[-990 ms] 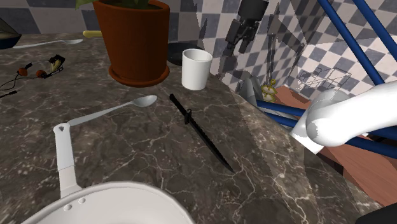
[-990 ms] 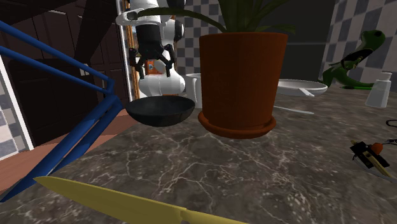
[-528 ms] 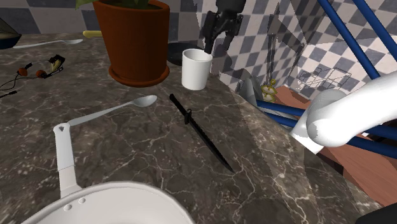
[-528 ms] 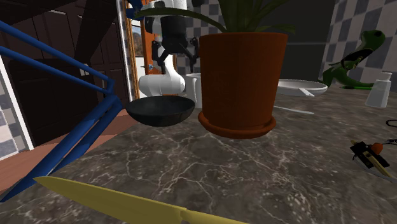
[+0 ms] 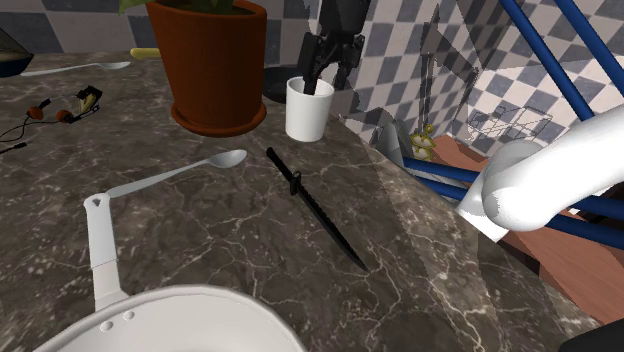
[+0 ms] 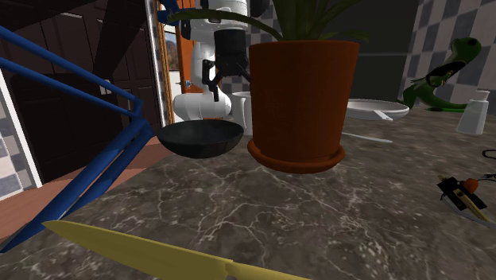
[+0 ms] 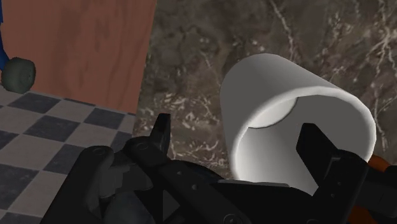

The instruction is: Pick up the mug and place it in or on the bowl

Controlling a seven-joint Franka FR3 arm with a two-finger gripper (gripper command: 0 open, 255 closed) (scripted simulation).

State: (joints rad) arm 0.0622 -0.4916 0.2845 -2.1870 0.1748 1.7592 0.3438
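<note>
Two fingers [image 7: 161, 130] of the end effector [image 7: 235, 127] stand apart, empty, astride the rim of a smooth white cylindrical mug [image 7: 267, 83] on the veined marble table [image 7: 191, 70].

The plain white mug [image 5: 308, 110] stands upright, mouth open, on the marbled surface just beneath the jaws, with the shallow black bowl [image 6: 200, 138] close beside it.

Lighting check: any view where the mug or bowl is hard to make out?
Shoulder view: white cylindrical mug evenly lit, clear against the dark marbled counter. Second exterior view: dim; round black bowl reads as a dark shape, mug largely hidden behind the terracotta plant pot. Wrist view: mug's inside is shaded grey; the black gripper shows little surface detail.
</note>
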